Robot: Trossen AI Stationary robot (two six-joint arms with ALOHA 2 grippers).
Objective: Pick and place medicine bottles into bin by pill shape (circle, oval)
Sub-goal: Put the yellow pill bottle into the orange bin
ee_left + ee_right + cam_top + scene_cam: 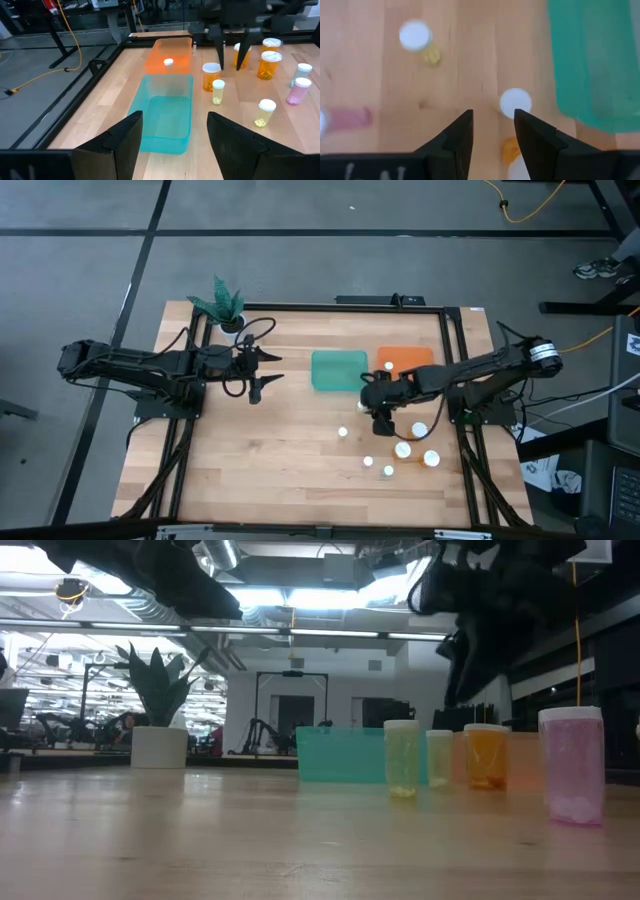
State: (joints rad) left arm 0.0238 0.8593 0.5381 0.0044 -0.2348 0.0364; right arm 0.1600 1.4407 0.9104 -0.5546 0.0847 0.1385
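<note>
The right gripper [382,418] hangs right of centre in the high view, pointing down over the wooden table [260,470]. Its two dark fingers stand a little apart with nothing between them. In the right wrist view the same gripper [492,114] shows bare wood in its gap, and a small bottle with a round white cap [515,102] lies just beside one fingertip.

Nearest in the low view, at the right edge, stands a pink translucent bottle with a white cap [572,765]. Farther back, right of centre, a pale yellow-green bottle [402,758], a smaller pale bottle [438,756] and an amber-orange bottle [486,755] stand upright in a loose row. The high view shows this group as seven white caps [403,449] in the lower right of the frame, none of them in a bin.

Behind the bottles lies the teal translucent plastic bin [339,370] at frame centre, with the orange translucent plastic bin [405,358] just to its right. One white-capped bottle [389,366] rests inside the orange bin; the left wrist view shows its cap [168,62] there too.

The left gripper [265,375] waits left of centre, well apart from the bottles, fingers spread and empty. Farthest, at the upper left of the table, sits a white pot with a green plant [228,308]
</note>
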